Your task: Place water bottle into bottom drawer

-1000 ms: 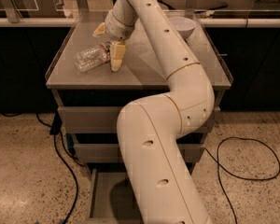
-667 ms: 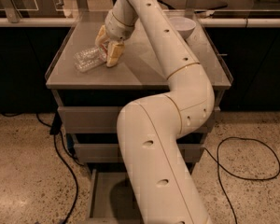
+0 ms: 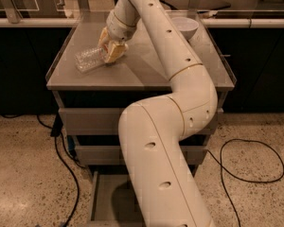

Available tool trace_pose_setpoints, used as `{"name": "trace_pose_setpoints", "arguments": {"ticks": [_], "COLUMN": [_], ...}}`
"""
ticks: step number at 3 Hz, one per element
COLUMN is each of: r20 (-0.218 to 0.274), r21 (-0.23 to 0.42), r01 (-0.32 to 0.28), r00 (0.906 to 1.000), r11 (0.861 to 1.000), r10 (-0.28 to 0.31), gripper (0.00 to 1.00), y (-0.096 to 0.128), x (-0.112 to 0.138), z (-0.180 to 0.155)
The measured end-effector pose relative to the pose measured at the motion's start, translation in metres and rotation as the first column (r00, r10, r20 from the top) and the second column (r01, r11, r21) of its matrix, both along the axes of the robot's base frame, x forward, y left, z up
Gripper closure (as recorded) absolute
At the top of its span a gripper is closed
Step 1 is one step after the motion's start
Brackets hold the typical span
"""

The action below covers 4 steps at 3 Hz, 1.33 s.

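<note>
1. the gripper is low over the top of the grey cabinet, near the back left part.
2. the bottle lies on its side on the cabinet top. it is clear and crinkly.
3. the right end of the bottle is right at the gripper, and the two look like they touch. the gripper is shut, and it has hold of the bottle.
4. the big white arm comes up from the bottom, bends at the right side of the cabinet and reaches back over the top to the gripper.
5. a white bowl sits at the back of the cabinet top, on the other side of the arm from the bottle.
6. the bottom drawer is pulled out. its grey floor shows on the left, and the arm hides the rest. the bottle is up on top, well apart from it.
7. two upper drawers sit above it.
8. a black cable hangs down the left side to the speckled floor.
</note>
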State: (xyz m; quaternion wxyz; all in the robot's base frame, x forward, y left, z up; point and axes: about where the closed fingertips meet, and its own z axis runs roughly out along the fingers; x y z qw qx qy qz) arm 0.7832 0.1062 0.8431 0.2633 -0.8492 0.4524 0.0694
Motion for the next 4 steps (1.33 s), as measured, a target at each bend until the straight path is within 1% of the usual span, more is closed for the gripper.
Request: {"name": "trace_pose_setpoints", "arguments": {"ticks": [1, 2, 3, 4], "r20": [0.000, 0.017, 0.037, 0.063], "r21": [0.000, 0.012, 0.015, -0.001], "r01": [0.000, 0.004, -0.019, -0.035], "r00": [1.0000, 0.9998, 0.9992, 0.9974], "r11": [1.000, 1.000, 1.000, 0.999], "r10": [0.000, -0.004, 0.019, 0.035], "gripper": [1.00, 1.00, 1.00, 1.00], "y": [0.000, 0.005, 0.009, 0.000], "x": [0.000, 0.006, 0.005, 0.000], "z": [0.000, -0.001, 0.004, 0.019]}}
